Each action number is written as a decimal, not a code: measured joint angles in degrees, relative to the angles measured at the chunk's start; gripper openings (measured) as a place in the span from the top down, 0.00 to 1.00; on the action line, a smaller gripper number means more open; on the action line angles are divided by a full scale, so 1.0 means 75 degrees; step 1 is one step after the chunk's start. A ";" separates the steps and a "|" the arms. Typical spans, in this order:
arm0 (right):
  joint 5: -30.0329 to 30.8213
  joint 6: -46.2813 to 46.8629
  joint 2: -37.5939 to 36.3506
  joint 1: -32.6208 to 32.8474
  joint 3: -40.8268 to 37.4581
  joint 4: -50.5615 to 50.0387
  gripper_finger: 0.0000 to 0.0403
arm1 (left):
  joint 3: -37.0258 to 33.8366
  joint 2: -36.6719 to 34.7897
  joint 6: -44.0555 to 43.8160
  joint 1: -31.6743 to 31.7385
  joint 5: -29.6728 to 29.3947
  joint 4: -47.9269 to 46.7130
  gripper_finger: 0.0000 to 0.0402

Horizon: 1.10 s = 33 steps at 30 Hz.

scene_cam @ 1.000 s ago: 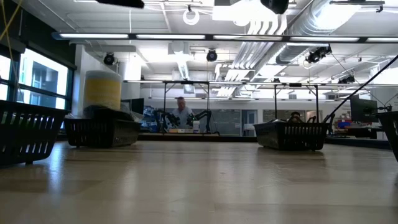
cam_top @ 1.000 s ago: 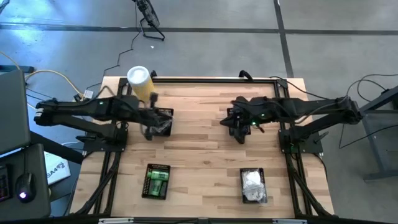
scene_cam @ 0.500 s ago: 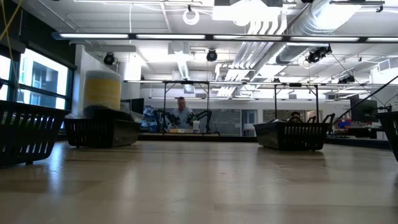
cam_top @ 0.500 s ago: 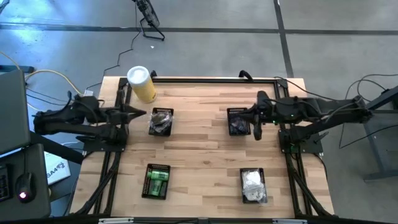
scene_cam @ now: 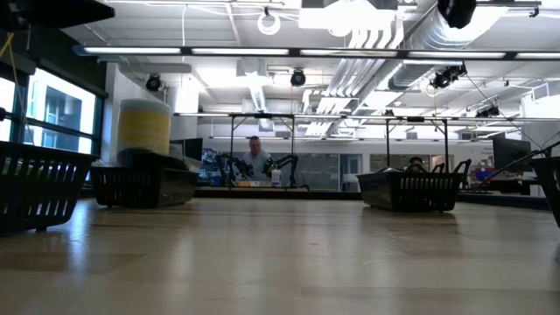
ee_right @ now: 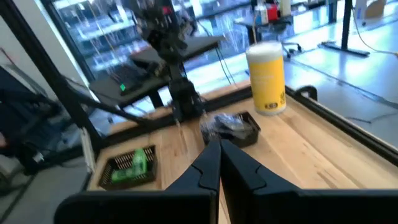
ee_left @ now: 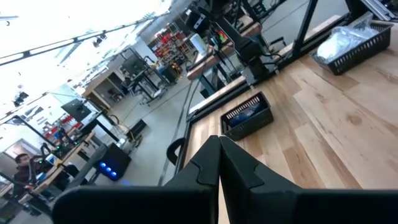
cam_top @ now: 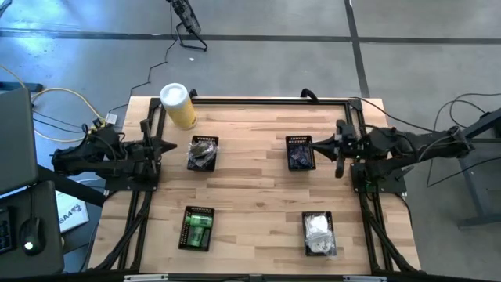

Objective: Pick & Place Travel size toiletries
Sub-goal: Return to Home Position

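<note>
**High view.** The left gripper (cam_top: 166, 145) lies at the left edge of the table (cam_top: 250, 188), and the right gripper (cam_top: 317, 144) at its right edge. Both point inward along the table's width. The dark blue tubes (cam_top: 299, 159) lie in the top-right basket (cam_top: 300, 139), just beside the right gripper's tip. The silvery-clear packets (cam_top: 203, 151) lie in the top-left basket (cam_top: 205, 139), near the left gripper but apart from it. The green bottles (cam_top: 196, 229) in the bottom-left basket (cam_top: 197, 209) and the white packets (cam_top: 318, 229) in the bottom-right basket (cam_top: 318, 215) lie well apart from both. Every toiletry we see lies in a basket. We judge that only the pull-back is left, and the right arm should draw straight away from its basket.

**Low view.** The baskets are stiff black mesh with flared walls, and the mesh hides what is in them. The yellow canister (scene_cam: 144, 127), a smooth cylinder, stands behind the top-left basket.

**Left wrist view.** The fingers are pressed together with nothing between them. Beyond them are pale wood planks, with the white packets showing crinkled and glossy.

**Right wrist view.** The fingers are likewise closed and empty. The silvery-clear packets look like crumpled film, and the green bottles look like hard plastic.
</note>
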 joint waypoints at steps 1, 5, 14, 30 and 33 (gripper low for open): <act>0.0000 0.0005 -0.0117 0.0003 -0.0053 0.0024 1.00 | -0.0006 -0.0097 -0.0008 0.0000 -0.0012 -0.0047 1.00; 0.0010 -0.0031 -0.0430 -0.0003 -0.0162 0.0024 1.00 | 0.0006 -0.0084 -0.0009 0.0000 -0.0014 -0.0102 1.00; -0.0022 0.0044 -0.0932 0.0000 -0.0183 -0.0529 1.00 | 0.0003 -0.0092 -0.0193 0.0000 -0.0376 -0.0343 1.00; -0.0053 -0.0264 -0.2005 -0.0003 -0.0175 -0.1095 1.00 | -0.2286 -0.0086 -0.0145 0.0000 0.1153 0.2490 1.00; -0.0060 -0.0245 -0.2308 -0.0003 -0.0175 -0.1301 1.00 | -0.2548 -0.0089 -0.0207 0.0000 0.1340 0.2777 1.00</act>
